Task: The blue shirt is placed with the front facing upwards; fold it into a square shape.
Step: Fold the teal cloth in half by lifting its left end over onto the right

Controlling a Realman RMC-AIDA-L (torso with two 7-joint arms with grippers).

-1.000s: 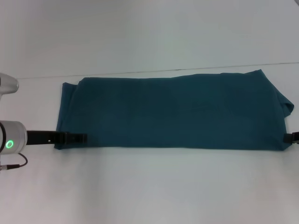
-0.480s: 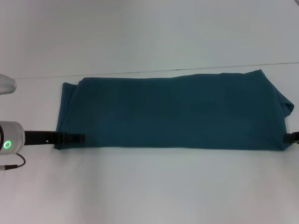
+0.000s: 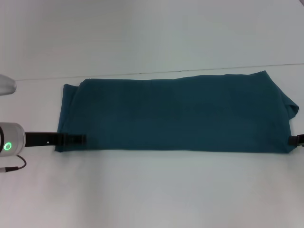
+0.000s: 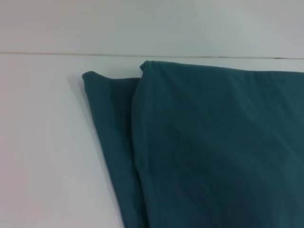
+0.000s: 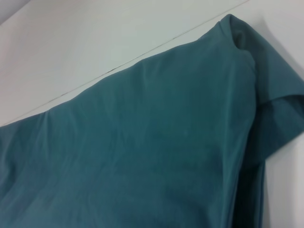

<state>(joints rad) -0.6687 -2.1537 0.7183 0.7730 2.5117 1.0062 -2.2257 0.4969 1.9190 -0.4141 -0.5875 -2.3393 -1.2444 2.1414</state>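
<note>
- The pale grey-white flat surface (image 3: pixel 152 190) is lying bare along its near strip, closest to the robot.
- The left pincer (image 3: pixel 76 139), black and slim on a silver wrist with a green ring light, is reaching in from the left side and lying low over the near-left corner of the cloth; whether it is clenched on the fabric or released cannot be told.
- The right pincer (image 3: pixel 298 140) is showing only as a small black tip at the right edge of the head view, just at the near-right corner of the cloth; its state cannot be told either.
- The large dark teal-blue cotton shirt (image 3: pixel 175 114) is lying flat across the middle of the surface as a long folded band, running from left to right, with only plain fabric showing on top.
- At the left end a lower layer (image 4: pixel 111 142) is sticking out from beneath the upper fold.
- At the right end a sleeve-like flap (image 5: pixel 278 80) is hanging past the main band.
- Beyond the shirt a thin dark seam line (image 3: pixel 190 71) is crossing the surface, just past the cloth's far edge.
</note>
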